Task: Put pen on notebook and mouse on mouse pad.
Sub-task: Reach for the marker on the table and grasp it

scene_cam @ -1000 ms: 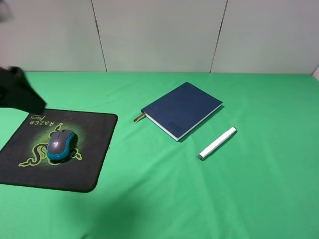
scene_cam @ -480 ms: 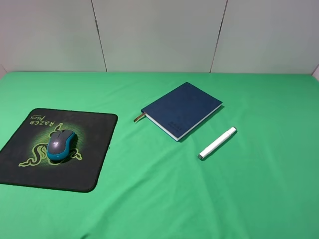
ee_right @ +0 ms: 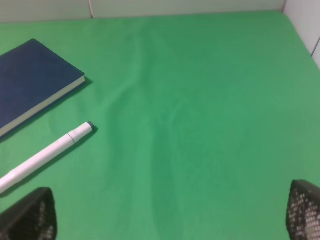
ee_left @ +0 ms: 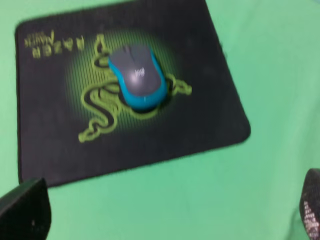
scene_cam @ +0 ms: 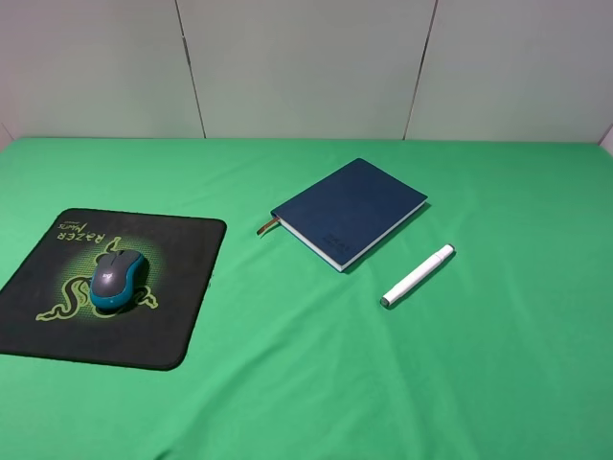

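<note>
The teal-blue mouse (scene_cam: 117, 280) with its grey top sits on the black mouse pad (scene_cam: 182, 287), over the green snake logo. The white pen (scene_cam: 418, 275) lies on the green cloth, just right of and nearer than the navy notebook (scene_cam: 350, 211), not touching it. Neither gripper appears in the exterior view. My left gripper (ee_left: 167, 207) hovers open above and off the pad's edge, with the mouse (ee_left: 138, 76) and pad (ee_left: 210, 115) ahead of it. My right gripper (ee_right: 167, 215) is open and empty, with the pen (ee_right: 47, 152) and notebook (ee_right: 35, 82) off to one side.
A green cloth (scene_cam: 316, 383) covers the whole table, and a white panelled wall (scene_cam: 306, 67) stands behind it. The notebook's brown ribbon (scene_cam: 267, 227) pokes out towards the pad.
A dark part of the left arm, seen over the pad's far left corner a second ago, has left the exterior view. The mouse, pad, pen and notebook have not moved.
</note>
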`<move>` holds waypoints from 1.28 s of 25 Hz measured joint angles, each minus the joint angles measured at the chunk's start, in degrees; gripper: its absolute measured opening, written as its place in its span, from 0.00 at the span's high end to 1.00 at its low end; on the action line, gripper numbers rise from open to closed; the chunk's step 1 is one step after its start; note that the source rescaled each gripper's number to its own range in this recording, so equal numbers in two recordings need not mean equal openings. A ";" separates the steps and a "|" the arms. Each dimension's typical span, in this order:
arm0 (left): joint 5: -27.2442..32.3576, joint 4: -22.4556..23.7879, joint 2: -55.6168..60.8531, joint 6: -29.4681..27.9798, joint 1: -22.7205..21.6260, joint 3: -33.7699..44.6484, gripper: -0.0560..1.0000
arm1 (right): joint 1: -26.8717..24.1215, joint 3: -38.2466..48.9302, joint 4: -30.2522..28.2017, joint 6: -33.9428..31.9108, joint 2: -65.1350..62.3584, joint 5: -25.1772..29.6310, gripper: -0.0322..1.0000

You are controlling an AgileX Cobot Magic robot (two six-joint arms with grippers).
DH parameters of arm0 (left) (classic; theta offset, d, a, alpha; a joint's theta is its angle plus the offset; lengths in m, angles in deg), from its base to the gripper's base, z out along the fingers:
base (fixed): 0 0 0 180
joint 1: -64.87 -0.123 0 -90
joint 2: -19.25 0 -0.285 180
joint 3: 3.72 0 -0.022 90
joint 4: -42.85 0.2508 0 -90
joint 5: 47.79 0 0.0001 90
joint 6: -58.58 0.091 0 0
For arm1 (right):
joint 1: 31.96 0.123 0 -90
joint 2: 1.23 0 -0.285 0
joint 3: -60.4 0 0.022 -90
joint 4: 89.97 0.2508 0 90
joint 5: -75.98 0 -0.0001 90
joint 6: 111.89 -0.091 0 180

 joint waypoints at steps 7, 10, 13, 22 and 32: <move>-0.67 -0.41 3.85 1.03 -1.03 0.05 0.00 | 0.00 0.00 0.00 0.00 0.00 0.00 0.00; -0.67 -0.41 3.85 1.03 -1.03 0.05 0.00 | 0.00 0.00 0.00 0.00 0.00 0.00 0.00; -0.78 -0.41 3.85 1.03 -1.03 0.05 0.00 | 0.00 0.00 0.00 0.00 0.00 0.00 0.00; -0.80 -0.41 3.85 1.03 -1.03 0.05 0.00 | 0.00 0.00 0.00 0.00 0.00 0.00 0.00; -0.80 -0.41 3.85 1.03 -1.03 0.05 0.00 | 0.00 0.00 0.00 0.00 0.00 0.00 0.00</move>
